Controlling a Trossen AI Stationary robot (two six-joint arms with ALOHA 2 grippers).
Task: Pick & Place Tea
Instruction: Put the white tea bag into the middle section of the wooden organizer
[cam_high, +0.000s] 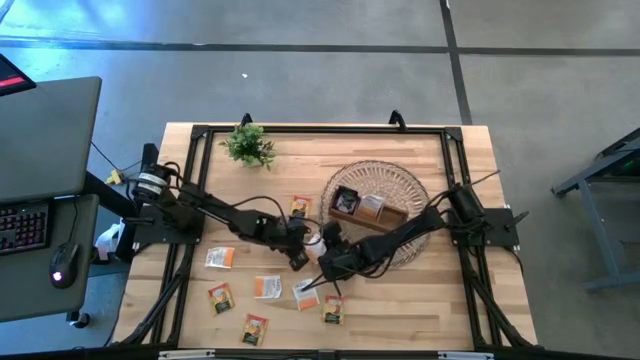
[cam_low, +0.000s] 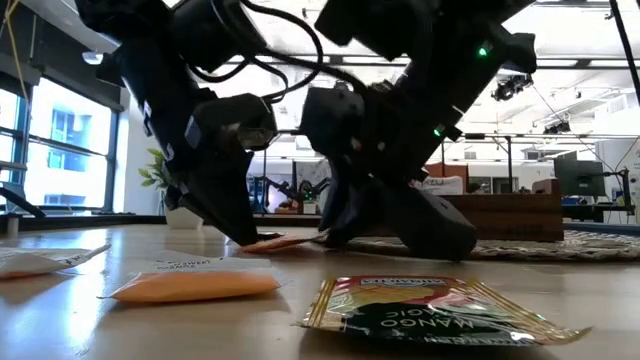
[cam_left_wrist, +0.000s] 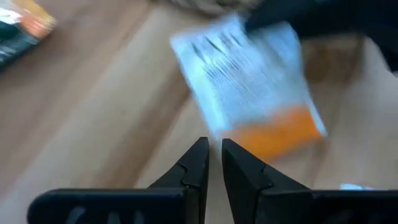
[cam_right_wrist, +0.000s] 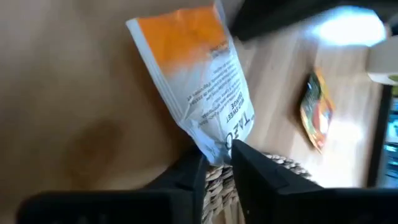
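A white tea packet with an orange end (cam_right_wrist: 199, 81) lies low over the table between my two grippers, in front of the wicker basket (cam_high: 400, 180). My right gripper (cam_right_wrist: 217, 155) is shut on its white end. My left gripper (cam_left_wrist: 214, 146) comes from the table's left. Its fingers are almost together, just short of the packet's orange-end corner (cam_left_wrist: 273, 134). In the low view the packet (cam_low: 285, 241) lies nearly level between the left gripper (cam_low: 250, 238) and the right gripper (cam_low: 330, 238). Several more packets lie flat on the table in front, among them one (cam_high: 267, 287). My right gripper pinches the packet's white end (cam_right_wrist: 221, 140) between its two fingers, slanting down from the table's right. The packet reaches away from the fingers, roughly level and close above the wood. My left gripper has its fingertips (cam_left_wrist: 202, 149) at the corner of the orange end; I cannot tell whether they touch it.
A brown wooden tray (cam_high: 385, 218) sits in the wicker basket, and a small green plant (cam_high: 249, 145) stands at the far left. Loose packets lie along the near side, among them a black mango one (cam_low: 430, 310) and an orange one (cam_low: 195, 287). Black rails (cam_high: 320, 131) frame the table.
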